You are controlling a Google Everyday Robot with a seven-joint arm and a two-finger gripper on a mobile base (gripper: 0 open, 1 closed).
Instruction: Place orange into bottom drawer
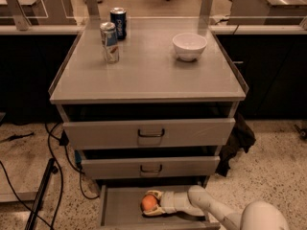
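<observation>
The orange (149, 203) is round and bright, held low inside the open bottom drawer (117, 209), a shallow grey tray pulled out at the cabinet's foot. My gripper (150, 203) reaches in from the lower right on a white arm (211, 209) and is shut on the orange, its pale fingers (152, 193) wrapping the fruit above and below. I cannot tell whether the orange touches the drawer floor.
Two upper drawers with dark handles (151, 133) are partly pulled out above. On the cabinet top stand a white bowl (189, 46), a silver can (109, 42) and a blue can (118, 23). Cables (53, 152) and a dark bar (41, 195) lie on the floor at left.
</observation>
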